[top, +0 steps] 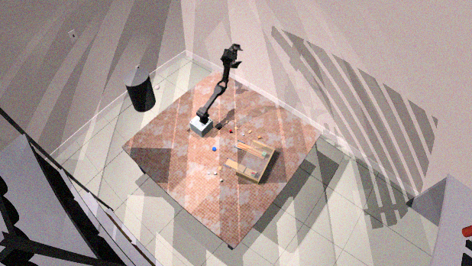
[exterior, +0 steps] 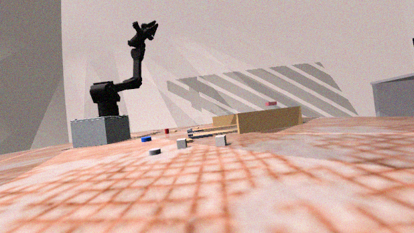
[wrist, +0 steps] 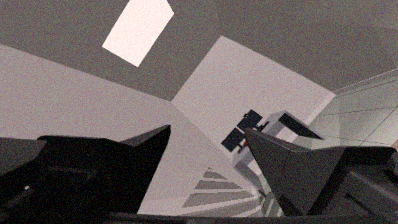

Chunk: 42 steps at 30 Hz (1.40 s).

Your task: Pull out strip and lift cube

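Note:
My gripper [top: 240, 56] [exterior: 155, 29] [wrist: 207, 130] is open and empty, raised high above and away from the strips. A wooden-walled frame [top: 266, 163] [exterior: 268, 119] stands right of the arm base. A light wooden strip [top: 234, 164] with a dark blue end sticks out of its near side; a crosswise line shows along it. Narrow orange-tan stripwork [top: 249, 147] lies at the other side, close to a green block [top: 264, 154]. A pink-red block [top: 253, 173] [exterior: 270, 103] shows at the near side, above the wall in the exterior view. No label is readable.
A blue disc [top: 214, 149] [exterior: 146, 138] lies between base and frame. A red piece [top: 231, 131] [exterior: 166, 131] lies near the base. Grey cubes [exterior: 181, 143] [exterior: 220, 140] and a grey disc [exterior: 155, 151] lie on the near side. Small tan pieces lie around the frame.

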Available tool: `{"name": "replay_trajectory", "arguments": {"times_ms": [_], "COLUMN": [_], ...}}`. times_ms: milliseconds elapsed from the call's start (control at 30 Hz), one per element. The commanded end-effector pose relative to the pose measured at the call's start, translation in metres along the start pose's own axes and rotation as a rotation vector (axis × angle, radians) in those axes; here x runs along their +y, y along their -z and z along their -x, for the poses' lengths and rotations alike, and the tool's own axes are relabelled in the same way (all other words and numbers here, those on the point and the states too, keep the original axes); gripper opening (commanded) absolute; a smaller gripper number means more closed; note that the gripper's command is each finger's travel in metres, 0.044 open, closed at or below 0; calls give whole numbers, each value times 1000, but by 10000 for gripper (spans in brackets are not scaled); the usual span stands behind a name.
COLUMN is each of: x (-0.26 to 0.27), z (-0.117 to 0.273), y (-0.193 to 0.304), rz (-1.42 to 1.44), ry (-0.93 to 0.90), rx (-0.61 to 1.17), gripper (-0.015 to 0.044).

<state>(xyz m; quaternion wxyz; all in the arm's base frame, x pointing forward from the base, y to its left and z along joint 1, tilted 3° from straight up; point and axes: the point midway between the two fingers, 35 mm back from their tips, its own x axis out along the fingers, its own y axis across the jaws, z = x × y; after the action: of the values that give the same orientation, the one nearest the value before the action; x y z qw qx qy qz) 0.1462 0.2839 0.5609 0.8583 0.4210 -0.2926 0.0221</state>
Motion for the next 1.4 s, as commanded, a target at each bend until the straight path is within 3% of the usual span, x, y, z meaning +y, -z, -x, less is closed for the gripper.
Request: {"name": "replay_trajectory", "arguments": {"times_ms": [0, 333, 633, 1000, 1367], "x": [0, -31, -133, -294, -451], "z": [0, 2, -29, -74, -79], "y": [-1, -138, -238, -239, -129], "rz": [4, 27, 49, 199, 452], "ry": [1, -14, 84, 297, 491], "rx": [0, -52, -68, 86, 443], "gripper": [400, 400, 400, 400, 400]}}
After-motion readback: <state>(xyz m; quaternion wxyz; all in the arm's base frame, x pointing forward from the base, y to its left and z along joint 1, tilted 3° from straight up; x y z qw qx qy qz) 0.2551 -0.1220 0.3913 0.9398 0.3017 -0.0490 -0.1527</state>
